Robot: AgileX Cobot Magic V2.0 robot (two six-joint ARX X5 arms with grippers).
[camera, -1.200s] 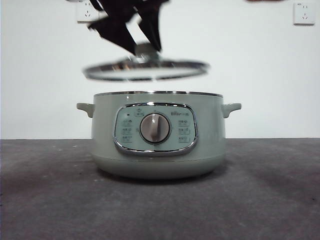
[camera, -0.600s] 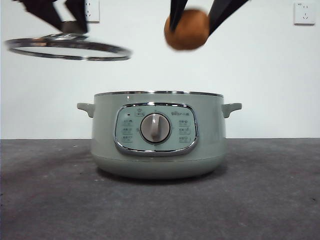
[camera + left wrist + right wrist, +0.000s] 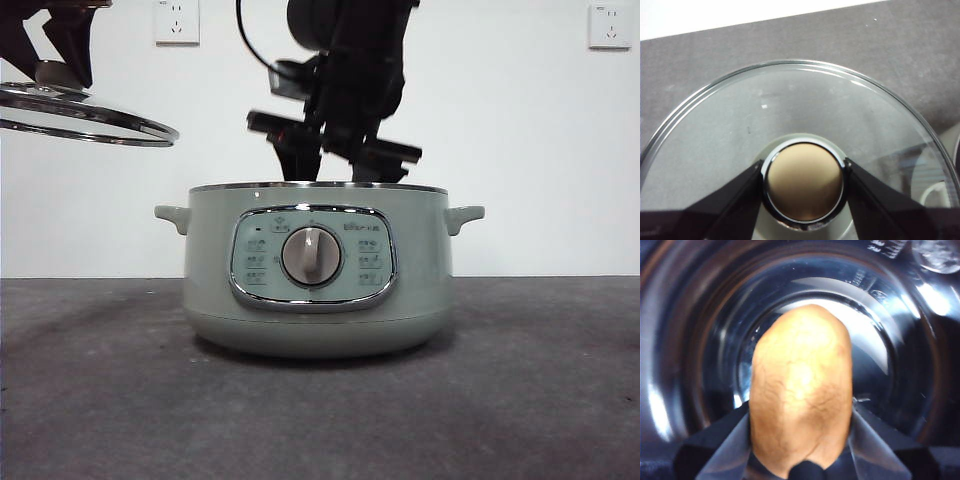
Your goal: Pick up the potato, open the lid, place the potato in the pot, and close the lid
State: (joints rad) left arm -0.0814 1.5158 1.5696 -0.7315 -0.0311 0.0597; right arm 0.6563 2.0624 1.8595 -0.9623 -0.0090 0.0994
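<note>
The pale green pot (image 3: pixel 316 270) stands uncovered in the middle of the table. My left gripper (image 3: pixel 804 186) is shut on the knob (image 3: pixel 52 72) of the glass lid (image 3: pixel 790 107). In the front view the lid (image 3: pixel 90 118) hangs in the air to the left of the pot, above rim height. My right arm (image 3: pixel 345 90) reaches down into the pot from above. Its gripper (image 3: pixel 801 412) is shut on the orange-brown potato (image 3: pixel 800 385), which hangs inside the pot's dark shiny bowl (image 3: pixel 695 340). In the front view the pot wall hides the potato.
The pot sits on a dark grey table mat (image 3: pixel 320 410) in front of a white wall. Two wall sockets (image 3: pixel 177 20) (image 3: pixel 608 25) are high on that wall. The pot's side handles (image 3: pixel 172 215) (image 3: pixel 466 215) stick out left and right.
The lid was lifted off the pot and carried up and to the left. The right gripper came in from above with the potato and has lowered it into the pot.
</note>
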